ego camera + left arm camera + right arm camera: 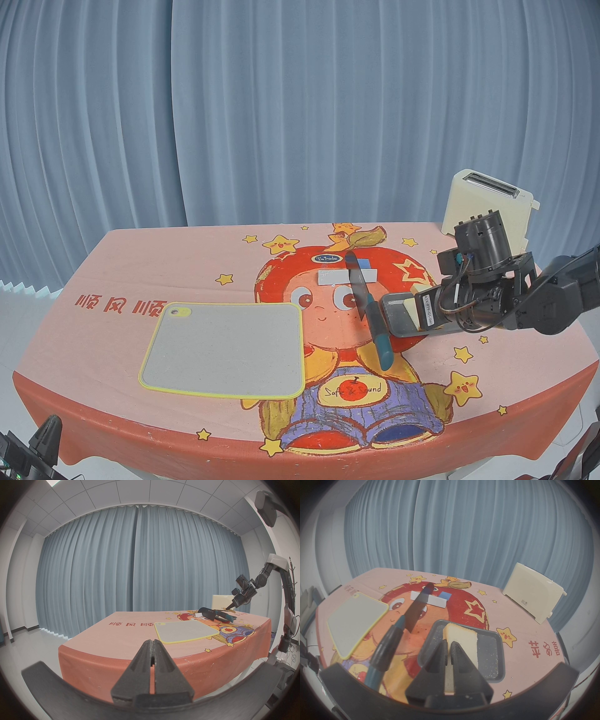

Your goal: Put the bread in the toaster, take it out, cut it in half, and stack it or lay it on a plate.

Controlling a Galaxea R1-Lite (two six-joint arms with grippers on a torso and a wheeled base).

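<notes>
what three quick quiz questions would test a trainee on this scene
1. True or false: the bread is in the toaster.
2. The bread is gripped by: A a hand, B the right claw, C nothing.
3. Fill in: the knife lies between the board and the ____.
Key: 1 false; 2 B; 3 tray.
</notes>
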